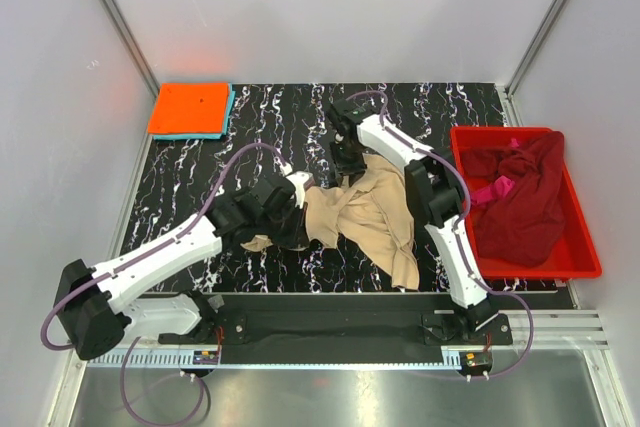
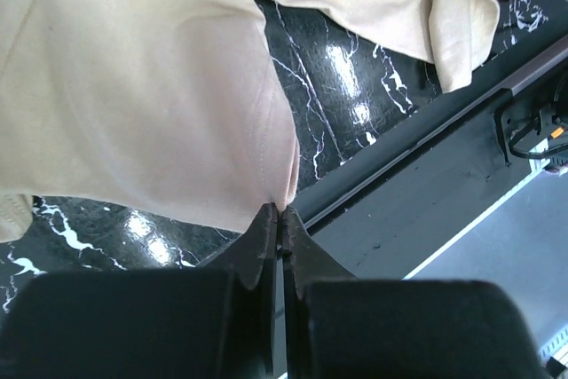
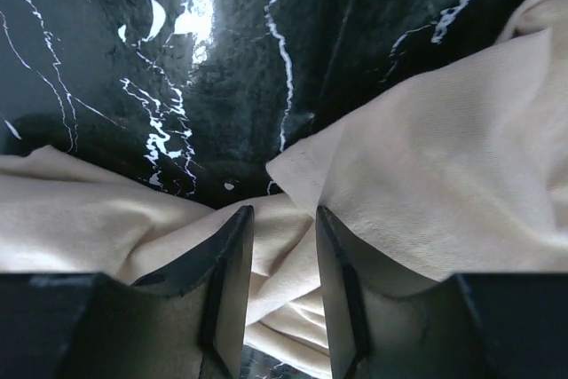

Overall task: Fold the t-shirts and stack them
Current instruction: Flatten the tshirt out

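The tan tee point(image 1: 365, 217) is lying in a messy heap in the mid of the table point(image 1: 270, 137), w/ an arm working on it from each side. The L gripper point(image 2: 277, 219) is pinching a fold of the tee's edge, at the heap's left side in the top view. Its jaws are squeezing tight together w/ the cloth caught at the tips. The R gripper point(image 3: 284, 232) is sitting at the top end of the heap. Its jaws are standing apart w/ tan cloth bunching up between them, so it is not holding anything yet.

The orange tee point(image 1: 188, 107) is lying folded on the blue tee point(image 1: 229, 117) in the upper left corner. The maroon tee point(image 1: 525, 207) & a pink tee point(image 1: 497, 190) are waiting in the bin point(image 1: 585, 252) at the right.

What could go wrong, I think:
- The L side is only biting a thin bit at the very tips, so a hard pull could make the cloth slip out.
- The R jaws are sitting over a bunch, so closing now could be grabbing two layers, not one edge, & the tee would be coming up twisted.
- If only one arm is pulling, the heap could be dragging toward the bottom edge of the table & hanging off.
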Controlling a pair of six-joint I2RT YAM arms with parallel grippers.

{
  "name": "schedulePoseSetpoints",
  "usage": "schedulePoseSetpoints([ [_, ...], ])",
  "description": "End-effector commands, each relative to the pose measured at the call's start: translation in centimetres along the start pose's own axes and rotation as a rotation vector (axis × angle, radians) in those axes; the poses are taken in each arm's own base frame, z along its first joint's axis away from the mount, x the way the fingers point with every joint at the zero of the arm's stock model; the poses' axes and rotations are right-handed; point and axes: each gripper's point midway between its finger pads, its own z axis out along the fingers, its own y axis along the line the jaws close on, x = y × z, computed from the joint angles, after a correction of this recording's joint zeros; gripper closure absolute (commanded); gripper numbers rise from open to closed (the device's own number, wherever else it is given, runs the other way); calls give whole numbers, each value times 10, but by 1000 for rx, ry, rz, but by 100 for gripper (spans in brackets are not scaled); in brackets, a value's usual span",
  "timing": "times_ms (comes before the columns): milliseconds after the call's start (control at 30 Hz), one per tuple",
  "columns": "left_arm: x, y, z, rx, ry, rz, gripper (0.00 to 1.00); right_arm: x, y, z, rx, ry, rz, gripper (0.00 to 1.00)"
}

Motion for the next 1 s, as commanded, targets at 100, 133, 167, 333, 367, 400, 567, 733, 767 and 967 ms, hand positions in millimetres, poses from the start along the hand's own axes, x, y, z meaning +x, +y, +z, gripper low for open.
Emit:
schedulePoseSetpoints([
  [100,-1,-9,-2,67,-31,6,100,-14,-4,0,137,-69,-46,59],
  [133,-1,-8,-2,66,-30,6,100,-14,-5,1,148,-72,-53,59],
  [167,0,-9,-3,67,-31,9,100,-16,-7,1,172,-85,-68,59],
  [333,3,-6,-3,63,-25,0,100,-36,-6,2,202,-167,-89,61],
  [367,4,-5,-3,64,-23,-2,100,-40,-6,1,204,-177,-93,62],
  [400,5,-4,-3,63,-22,-5,100,-45,-4,-1,201,-192,-94,62],
  [567,9,-3,-2,67,-16,-17,100,-45,0,-2,196,-178,-128,61],
  [733,9,-2,-1,66,-19,-24,100,-48,12,-19,179,-226,-158,58],
  [767,7,-3,-1,70,-25,-22,100,-46,10,-17,186,-215,-162,59],
  [967,7,-4,-1,71,-21,-23,100,-35,3,6,213,-155,-159,60],
])
